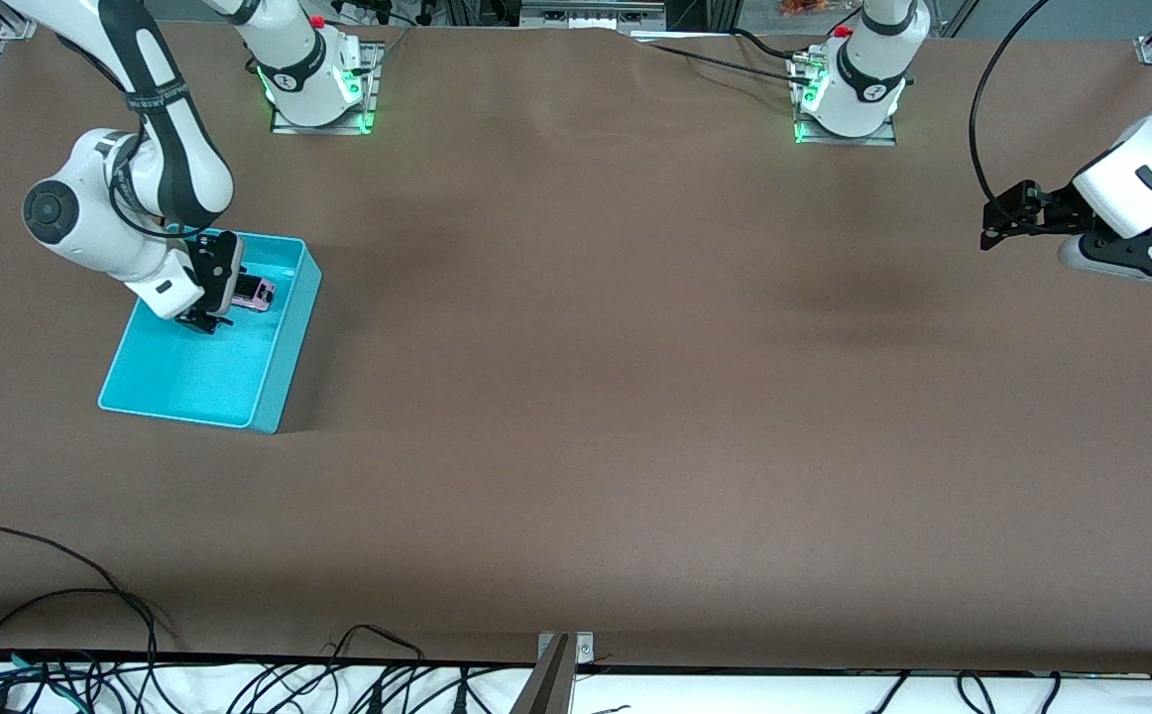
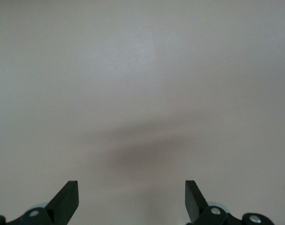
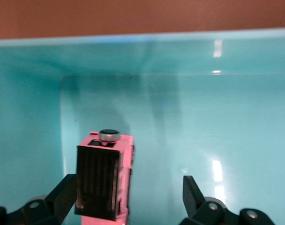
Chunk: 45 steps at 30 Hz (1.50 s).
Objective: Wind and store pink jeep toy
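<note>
Storing is judged nearly done: the pink jeep toy (image 3: 104, 180) is seen inside the turquoise bin (image 1: 284, 367), between the spread fingers of the right tool (image 3: 128, 197); the left tool (image 2: 130, 199) waits open over bare table (image 1: 635, 397).

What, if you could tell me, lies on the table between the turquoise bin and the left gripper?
Nothing: the front view shows bare brown table from the turquoise bin to under the left gripper.

Wide brown table (image 1: 596, 397) filling the view, soft shadows across its middle, white ledge with tangled black cables (image 1: 90, 674) at 6 o'clock, metal framing at 12 o'clock, green lights (image 1: 368, 124) at 11 o'clock.
</note>
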Tool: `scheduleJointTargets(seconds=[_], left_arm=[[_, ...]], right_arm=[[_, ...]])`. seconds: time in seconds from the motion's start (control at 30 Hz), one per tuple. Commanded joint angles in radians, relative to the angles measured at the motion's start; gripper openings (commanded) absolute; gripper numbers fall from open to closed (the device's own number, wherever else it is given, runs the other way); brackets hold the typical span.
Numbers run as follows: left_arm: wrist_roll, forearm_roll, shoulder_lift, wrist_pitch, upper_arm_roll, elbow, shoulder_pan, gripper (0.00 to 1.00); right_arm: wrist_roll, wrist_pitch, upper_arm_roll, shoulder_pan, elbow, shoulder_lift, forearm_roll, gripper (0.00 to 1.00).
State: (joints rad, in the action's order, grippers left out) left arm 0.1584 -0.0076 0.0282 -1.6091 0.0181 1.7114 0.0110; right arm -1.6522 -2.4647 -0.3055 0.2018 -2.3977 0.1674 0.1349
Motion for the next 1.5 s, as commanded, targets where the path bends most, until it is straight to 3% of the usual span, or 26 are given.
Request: scheduleJointTargets(seconds=[0.0,0.43,0.7,1.2,1.47], left_arm=[[-0.016,-0.017,-0.025,0.025,-0.004,-0.046,0.007,1.00],[-0.017,-0.017,-0.024,0.025,-0.004,-0.046,0.007,1.00],[-0.017,-0.019,-0.025,0.025,-0.004,-0.046,0.006,1.00],[-0.017,-0.019,-0.025,0.026,-0.004,-0.046,0.006,1.00],[-0.017,-0.020,-0.025,0.025,-0.004,-0.046,0.006,1.00]], right_arm=[[0.067,0.073,0.017,0.004,0.066,-0.054,0.032,1.00],[0.498,0.435,0.022,0.010,0.376,-0.078,0.028,1.00],[0.914,0.631,0.022,0.014,0.528,-0.078,0.011,1.00],[1.437,0.912,0.016,0.021,0.799,-0.065,-0.035,1.00],[1.508,0.983,0.020,0.024,0.897,-0.063,-0.141,1.00]])
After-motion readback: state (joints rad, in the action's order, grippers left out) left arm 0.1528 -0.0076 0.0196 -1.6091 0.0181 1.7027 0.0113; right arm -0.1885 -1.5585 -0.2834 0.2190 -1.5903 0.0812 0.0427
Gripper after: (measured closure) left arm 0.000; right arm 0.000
